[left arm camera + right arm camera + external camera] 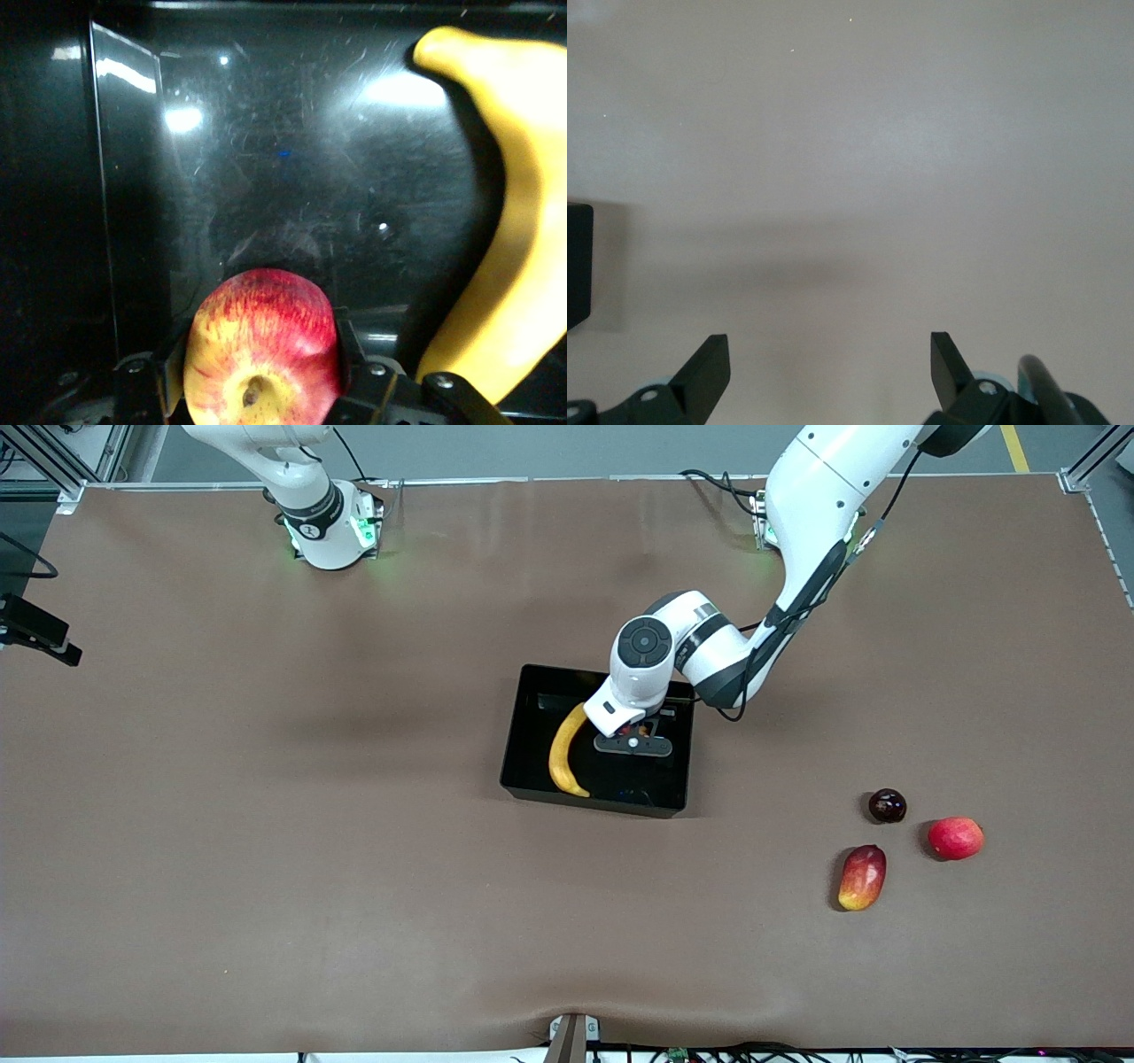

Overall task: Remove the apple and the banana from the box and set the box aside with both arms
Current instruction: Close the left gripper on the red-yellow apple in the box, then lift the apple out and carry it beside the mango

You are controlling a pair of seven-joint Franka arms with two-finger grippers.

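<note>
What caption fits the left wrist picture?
Left tool around a red-yellow apple inside the black tray, beside the banana.

Brown table (pixel 266 824): box (pixel 532 726), 3 fruits.

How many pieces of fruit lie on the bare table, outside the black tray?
3, clustered toward the left arm's end: a dark round fruit, a red round fruit beside it, and a mango nearest the front camera.

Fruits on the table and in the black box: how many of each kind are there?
Banana: 1, in the box
Streaky apple: 1, between the left pincer's fingers over the box
Mango: 1
Red round fruit: 1
Small dark round fruit: 1
Total: 5
</note>
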